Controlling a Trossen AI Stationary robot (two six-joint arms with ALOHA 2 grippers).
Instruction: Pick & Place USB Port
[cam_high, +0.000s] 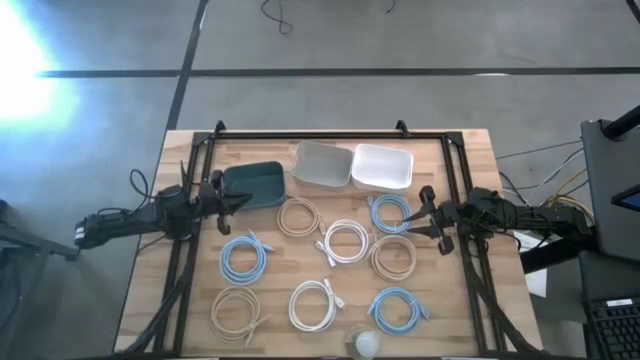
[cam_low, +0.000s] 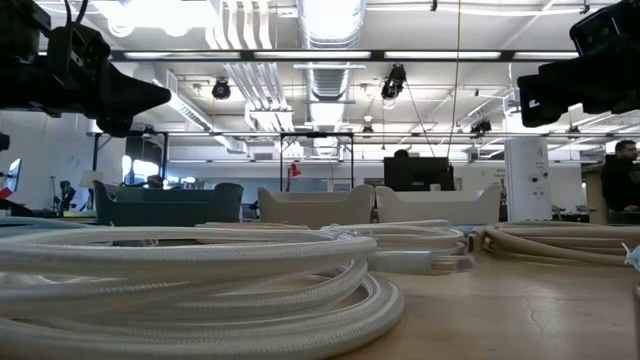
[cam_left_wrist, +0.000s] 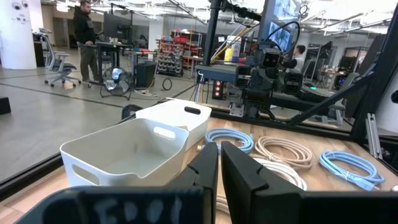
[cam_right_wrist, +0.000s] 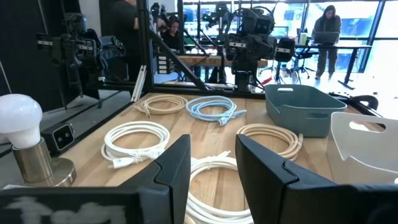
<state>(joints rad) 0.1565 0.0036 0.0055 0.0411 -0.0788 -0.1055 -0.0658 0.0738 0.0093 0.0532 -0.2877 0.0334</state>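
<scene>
Several coiled USB cables lie flat on the wooden table: beige (cam_high: 299, 216), white (cam_high: 345, 241), blue (cam_high: 390, 213), beige (cam_high: 395, 257), blue (cam_high: 245, 258), and more near the front edge. My left gripper (cam_high: 243, 202) hovers at the table's left, beside the dark teal bin (cam_high: 262, 185), with its fingers (cam_left_wrist: 205, 171) shut and empty. My right gripper (cam_high: 413, 222) hovers at the table's right, next to the blue coil, and its fingers (cam_right_wrist: 177, 168) are open and empty. Both grippers stay above the table in the low view, the left (cam_low: 150, 97) and the right (cam_low: 530, 100).
A dark teal bin, a grey bin (cam_high: 322, 165) and a white bin (cam_high: 383, 167) stand in a row at the table's far side. A light bulb on a metal base (cam_high: 365, 345) stands at the front edge. A black frame (cam_high: 330, 134) runs round the table.
</scene>
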